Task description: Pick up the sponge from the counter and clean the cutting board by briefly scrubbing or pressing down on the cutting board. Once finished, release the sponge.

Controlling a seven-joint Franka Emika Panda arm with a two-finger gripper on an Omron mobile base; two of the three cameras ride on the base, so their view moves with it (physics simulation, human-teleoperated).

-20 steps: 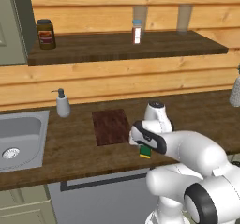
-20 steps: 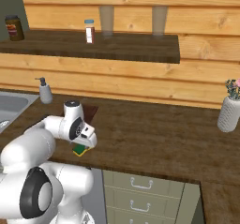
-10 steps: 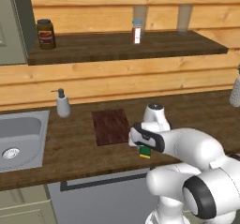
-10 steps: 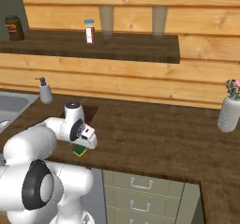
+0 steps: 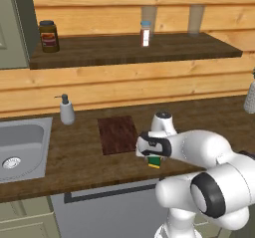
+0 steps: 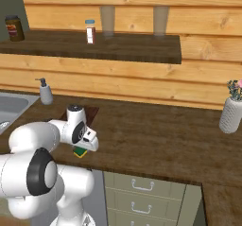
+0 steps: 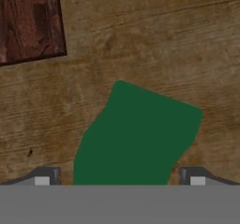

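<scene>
Hand view: sponge (image 7: 138, 134) green between spread fingers (image 7: 43, 177), not yet gripped, lying on the worktop (image 7: 140, 40) near its front edge. Compared with a second ago, gripper (image 5: 154, 155) lower over it, sponge unmoved; grasp looks imminent. Cutting board (image 5: 117, 134) just beside, toward the sink (image 5: 22, 142), nothing between. Soap bottle (image 5: 66, 110) near the back edge, clear of the path.

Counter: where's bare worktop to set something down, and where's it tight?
Free: the counter between the gripper and the vase, and the strip between the sink and the cutting board. Crowded: near the board's right edge, where the gripper hangs over the sponge; also around the soap dispenser.
</scene>
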